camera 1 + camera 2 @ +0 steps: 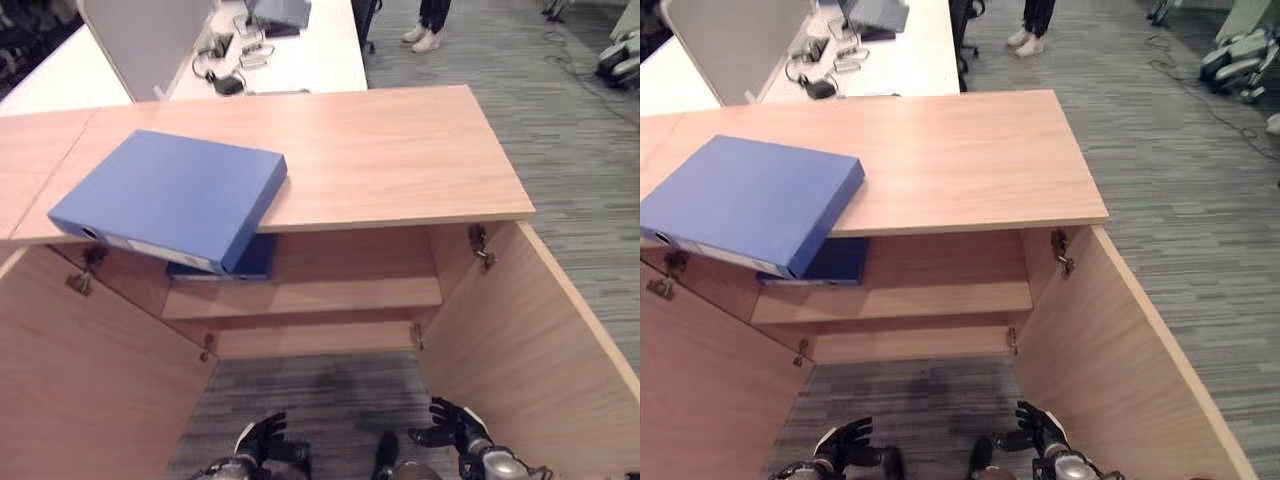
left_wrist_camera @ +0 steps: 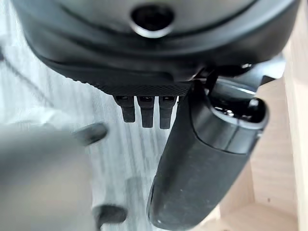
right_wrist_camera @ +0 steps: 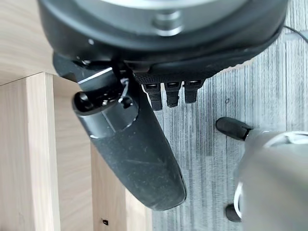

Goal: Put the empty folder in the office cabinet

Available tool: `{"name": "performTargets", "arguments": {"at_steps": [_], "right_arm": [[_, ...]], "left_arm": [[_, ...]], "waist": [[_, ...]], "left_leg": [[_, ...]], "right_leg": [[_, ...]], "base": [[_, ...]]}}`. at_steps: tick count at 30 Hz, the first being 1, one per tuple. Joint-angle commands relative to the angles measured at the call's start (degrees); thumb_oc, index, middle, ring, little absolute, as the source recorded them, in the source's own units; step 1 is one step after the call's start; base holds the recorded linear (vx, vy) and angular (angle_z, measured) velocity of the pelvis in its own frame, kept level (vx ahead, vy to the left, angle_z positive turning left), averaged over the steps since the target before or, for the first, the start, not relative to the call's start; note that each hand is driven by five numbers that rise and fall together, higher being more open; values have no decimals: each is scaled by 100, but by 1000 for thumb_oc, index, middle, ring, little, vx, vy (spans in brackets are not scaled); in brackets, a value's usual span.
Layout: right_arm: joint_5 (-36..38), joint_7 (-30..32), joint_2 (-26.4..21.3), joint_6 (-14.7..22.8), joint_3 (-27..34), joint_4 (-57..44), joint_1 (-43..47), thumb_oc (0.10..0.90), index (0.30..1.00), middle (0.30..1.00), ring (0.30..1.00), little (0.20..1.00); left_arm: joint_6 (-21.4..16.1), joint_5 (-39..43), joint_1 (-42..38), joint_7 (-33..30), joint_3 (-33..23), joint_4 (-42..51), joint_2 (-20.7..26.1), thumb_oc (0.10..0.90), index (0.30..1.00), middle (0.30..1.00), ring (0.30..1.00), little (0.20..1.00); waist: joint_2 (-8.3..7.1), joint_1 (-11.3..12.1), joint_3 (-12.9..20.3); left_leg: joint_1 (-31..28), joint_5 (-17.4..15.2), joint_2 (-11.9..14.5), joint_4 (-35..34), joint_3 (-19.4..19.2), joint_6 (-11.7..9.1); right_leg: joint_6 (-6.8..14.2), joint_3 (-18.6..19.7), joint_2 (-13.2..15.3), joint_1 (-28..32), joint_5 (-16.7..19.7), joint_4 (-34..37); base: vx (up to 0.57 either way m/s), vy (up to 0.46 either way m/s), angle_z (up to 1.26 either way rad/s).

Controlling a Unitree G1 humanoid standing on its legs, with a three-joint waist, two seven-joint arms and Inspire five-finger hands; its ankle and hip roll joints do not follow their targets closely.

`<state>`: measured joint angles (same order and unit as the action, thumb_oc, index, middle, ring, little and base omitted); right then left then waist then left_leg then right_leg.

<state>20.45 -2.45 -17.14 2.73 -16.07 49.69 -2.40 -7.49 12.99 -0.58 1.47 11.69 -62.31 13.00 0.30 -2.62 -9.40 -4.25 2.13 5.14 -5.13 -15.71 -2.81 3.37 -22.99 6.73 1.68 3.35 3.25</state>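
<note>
Grey carpet (image 1: 560, 130) surrounds the open office cabinet (image 1: 400, 150). Its top carries the blue folder (image 1: 170, 195), overhanging the front edge. Left hand (image 1: 262, 440) and right hand (image 1: 455, 425) hang low, fingers relaxed, empty.

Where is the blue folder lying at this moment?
The blue folder lies on the cabinet top, at its left front edge, overhanging the open cabinet; both hands hang low, empty.

no text or label can be read.
</note>
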Motion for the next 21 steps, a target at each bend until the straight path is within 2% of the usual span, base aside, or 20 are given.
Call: {"name": "performTargets", "arguments": {"at_steps": [1, 10, 14, 17, 18, 19, 20, 21], "right_arm": [[42, 3, 1, 316, 5, -351, 501, 800, 900, 900, 900, 900], [32, 21, 97, 295, 80, -304, 443, 800, 900, 900, 900, 900], [36, 49, 89, 310, 125, -286, 417, 800, 900, 900, 900, 900], [48, 78, 68, 355, 183, -376, 371, 800, 900, 900, 900, 900], [48, 78, 68, 355, 183, -376, 371, 800, 900, 900, 900, 900], [61, 114, 50, 435, 247, -465, 324, 800, 900, 900, 900, 900], [61, 115, 54, 435, 246, -467, 320, 800, 900, 900, 900, 900], [90, 154, 61, 570, 298, -537, 267, 800, 900, 900, 900, 900]], "left_arm": [[-186, -159, -27, -114, 37, 367, 197, 800, 900, 900, 900, 900], [-216, -226, -48, -128, 77, 419, 225, 800, 900, 900, 900, 900], [-292, -272, -52, -196, 113, 785, 311, 800, 900, 900, 900, 900], [-450, -591, -97, -418, 183, 1684, 569, 800, 900, 900, 900, 900], [-449, -591, -96, -418, 183, 1685, 569, 800, 900, 900, 900, 900], [-579, -1020, -103, -629, 204, 2412, 823, 800, 900, 900, 900, 900], [-567, -1025, -90, -630, 202, 2431, 828, 800, 900, 900, 900, 900], [-723, -1488, -77, -865, 176, 2916, 1031, 800, 900, 900, 900, 900]], "waist": [[59, 221, 40], [41, 175, 68], [29, 185, 81], [-5, 217, 82], [-5, 217, 82], [-23, 251, 81], [-26, 250, 82], [-57, 289, 73]], "left_leg": [[76, 66, 199, 13, -108, -397], [43, -64, 60, 13, -199, -273], [39, -79, 48, 13, -213, -253], [28, -79, 53, 13, -187, -249], [28, -79, 53, 13, -187, -249], [33, -75, 64, 13, -156, -255], [31, -75, 63, 13, -155, -255], [28, -71, 68, 13, -114, -266]], "right_leg": [[693, 362, 538, 486, -565, -16], [805, 345, 704, 397, -521, -216], [826, 317, 729, 372, -499, -252], [830, 278, 734, 385, -500, -276], [830, 278, 735, 385, -500, -276], [831, 253, 725, 392, -511, -288], [831, 251, 726, 395, -512, -288], [830, 194, 716, 422, -533, -300]], "base": [[96, 80, -2], [46, 59, 6], [14, 17, 0], [0, 0, 0], [0, 0, 0], [0, 0, 0], [-6, -22, 4], [-4, -16, 5]]}}
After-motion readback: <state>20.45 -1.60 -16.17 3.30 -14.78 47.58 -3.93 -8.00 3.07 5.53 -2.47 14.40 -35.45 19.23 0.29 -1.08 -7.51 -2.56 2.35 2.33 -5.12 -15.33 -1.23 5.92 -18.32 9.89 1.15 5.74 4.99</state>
